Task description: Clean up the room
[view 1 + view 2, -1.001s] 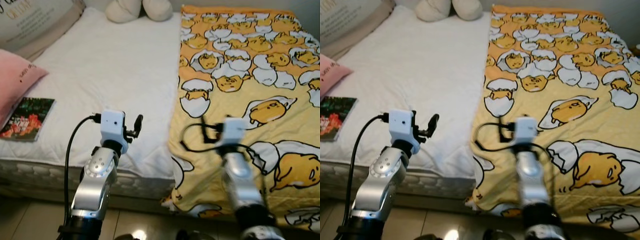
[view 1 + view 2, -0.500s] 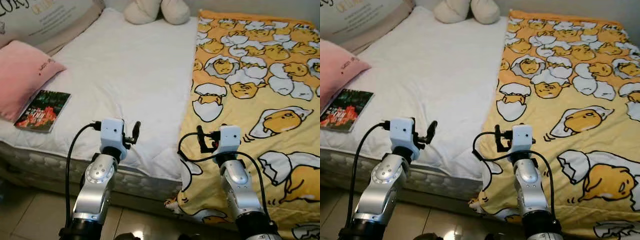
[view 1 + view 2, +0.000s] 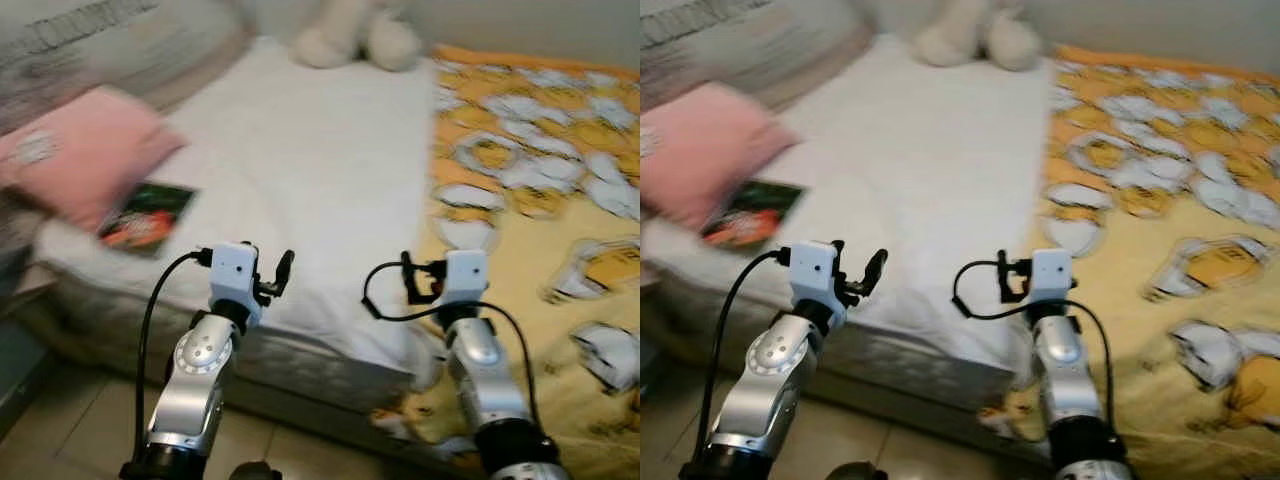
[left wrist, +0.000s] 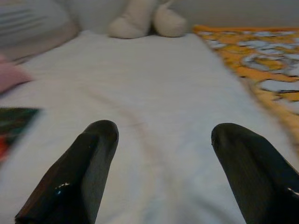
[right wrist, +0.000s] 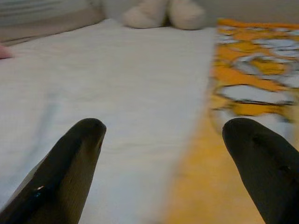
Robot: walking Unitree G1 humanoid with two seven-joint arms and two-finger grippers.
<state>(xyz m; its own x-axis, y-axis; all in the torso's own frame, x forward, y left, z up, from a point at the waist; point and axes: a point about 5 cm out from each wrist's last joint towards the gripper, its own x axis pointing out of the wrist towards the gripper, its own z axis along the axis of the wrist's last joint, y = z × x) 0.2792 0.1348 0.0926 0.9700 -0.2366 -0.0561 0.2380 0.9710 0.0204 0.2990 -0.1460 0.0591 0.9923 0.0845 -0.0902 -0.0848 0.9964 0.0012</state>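
1. Wide bed with a white quilted mattress cover (image 3: 330,190), head views blurred; it runs from the near edge up to the far wall.
2. Yellow-orange blanket printed with white egg-shell cartoon figures (image 3: 540,200) covers the bed's right side and hangs over the near edge toward the floor.
3. Large grey-beige pillow with printed lettering (image 3: 110,45) at far left of the bed, lettering too blurred to read.
4. Soft pink cushion (image 3: 85,150) lies on the left side of the bed, just in front of the grey-beige pillow.
5. Cream plush toy (image 3: 358,38) sits at the far end of the bed, near the blanket's inner edge.
6. Dark-covered paperback book with red and green print (image 3: 148,214) lies flat on the white cover, touching the pink cushion's near edge, close to the bed's left near corner.
7. Left pincer (image 4: 161,172) raised over the near edge of the bed, fingers (image 4: 81,172) spread apart, holding nothing; white cover lies ahead of it.
8. Right pincer (image 5: 166,172) raised beside it, over the seam where white cover meets blanket, fingers (image 5: 65,168) spread apart, holding nothing.
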